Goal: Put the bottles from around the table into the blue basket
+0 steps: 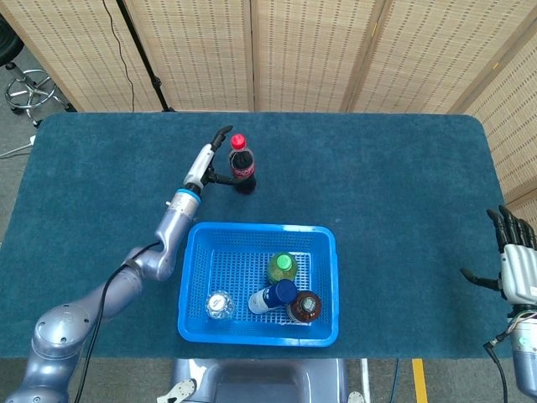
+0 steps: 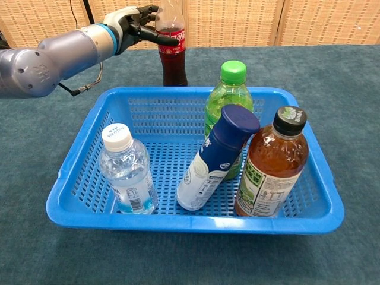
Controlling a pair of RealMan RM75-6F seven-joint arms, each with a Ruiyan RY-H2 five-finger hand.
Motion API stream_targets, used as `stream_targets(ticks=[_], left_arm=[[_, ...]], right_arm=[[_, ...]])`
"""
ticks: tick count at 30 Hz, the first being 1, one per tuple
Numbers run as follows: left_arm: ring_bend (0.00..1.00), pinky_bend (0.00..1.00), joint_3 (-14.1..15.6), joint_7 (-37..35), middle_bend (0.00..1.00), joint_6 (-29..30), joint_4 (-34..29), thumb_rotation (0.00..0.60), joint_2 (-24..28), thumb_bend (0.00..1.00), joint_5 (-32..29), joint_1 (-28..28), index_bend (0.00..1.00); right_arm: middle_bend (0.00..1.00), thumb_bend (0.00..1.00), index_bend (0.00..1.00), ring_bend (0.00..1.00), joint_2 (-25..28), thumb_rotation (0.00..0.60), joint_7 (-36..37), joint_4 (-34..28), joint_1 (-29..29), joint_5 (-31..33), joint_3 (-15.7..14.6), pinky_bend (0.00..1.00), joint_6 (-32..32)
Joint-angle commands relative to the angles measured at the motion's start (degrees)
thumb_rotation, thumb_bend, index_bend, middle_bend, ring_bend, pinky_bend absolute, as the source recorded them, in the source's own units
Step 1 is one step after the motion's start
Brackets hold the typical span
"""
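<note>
A cola bottle [image 1: 242,164] [image 2: 171,56] with a red cap stands upright on the table behind the blue basket [image 1: 260,227] [image 2: 190,223]. My left hand [image 1: 210,159] [image 2: 134,24] is right beside it on its left, fingers spread around the bottle's upper part, thumb lying across the red label; no firm grip shows. In the basket stand a clear water bottle [image 1: 219,305] [image 2: 127,172], a green-capped bottle [image 1: 283,267] [image 2: 228,98] and a brown tea bottle [image 1: 305,306] [image 2: 270,172], with a leaning white-and-blue bottle [image 1: 273,296] [image 2: 217,157] among them. My right hand [image 1: 516,270] hangs open at the far right edge.
The table [image 1: 403,193] has a dark blue cloth top. Wicker screens [image 1: 310,50] stand behind it, with a stool [image 1: 29,88] and a black stand pole at the back left.
</note>
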Motion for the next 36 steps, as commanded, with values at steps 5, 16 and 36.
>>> stream_targets(ticks=[5,16,36], left_arm=[[0.19,0.28,-2.2,1.9,0.30,-3.0,7.2,0.600,-4.2,0.49,-2.6,-3.8,0.51],[0.37,0.44,-3.1,1.9,0.43,1.7,2.2,0.600,-2.1,0.54,-2.4,-1.8,0.66],[0.38,0.45,9.4,0.0,0.44,27.6,-56.3,0.600,34.8,0.57,19.8,21.3,0.67]], right_arm=[[0.00,0.00,0.00,0.00,0.2,0.600,0.6,0.3,-0.2,0.2,0.2,0.00,0.0],[0.00,0.00,0.00,0.00,0.2,0.600,0.2,0.1,-0.3,-0.3,0.0,0.00,0.2],[0.00,0.00,0.00,0.00,-0.6,0.600,-2.1,-1.3,0.0,-2.6,-1.1,0.00,0.6]])
